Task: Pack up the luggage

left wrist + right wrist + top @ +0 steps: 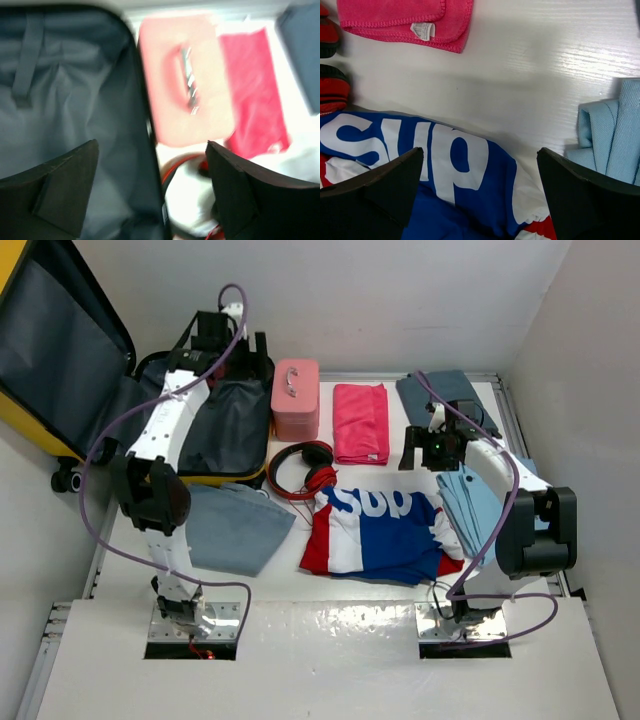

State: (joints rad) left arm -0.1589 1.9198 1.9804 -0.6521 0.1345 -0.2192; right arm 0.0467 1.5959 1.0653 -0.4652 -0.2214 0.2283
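Yellow hard-shell luggage lies open at the far left of the surface, grey lining exposed. The left gripper hovers over its right edge, jaws wide apart, holding nothing. The right gripper, equally wide and empty, hangs above the blue-white-red shirt

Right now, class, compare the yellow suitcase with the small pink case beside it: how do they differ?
The yellow suitcase lies open, lid raised; the pink case is shut. The suitcase is far larger than the pink case. The suitcase shows dark grey lining; the pink case only its pink outside. Both are cases, side by side.
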